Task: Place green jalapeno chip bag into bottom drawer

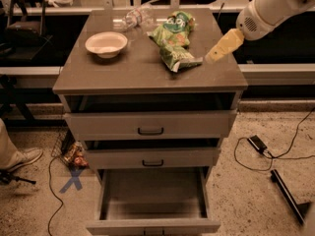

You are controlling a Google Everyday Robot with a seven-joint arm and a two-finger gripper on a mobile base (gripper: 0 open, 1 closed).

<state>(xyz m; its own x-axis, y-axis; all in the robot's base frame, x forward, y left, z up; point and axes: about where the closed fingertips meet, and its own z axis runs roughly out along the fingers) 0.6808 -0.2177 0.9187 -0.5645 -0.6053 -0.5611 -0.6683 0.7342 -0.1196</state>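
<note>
The green jalapeno chip bag (177, 57) lies crumpled on the grey cabinet top (123, 70), right of centre, its whitish end pointing toward the right front. My gripper (223, 46), with yellowish fingers, hovers over the right edge of the top, just right of the bag and apart from it. The bottom drawer (152, 193) is pulled out toward the front, and its flat grey floor is bare.
A flatter green bag with a round logo (174, 26) lies just behind the chip bag. A white bowl (106, 44) and a clear plastic bottle (134, 17) are on the left and back. The two upper drawers (150, 124) stand slightly open. Cables (266, 151) lie on the floor to the right.
</note>
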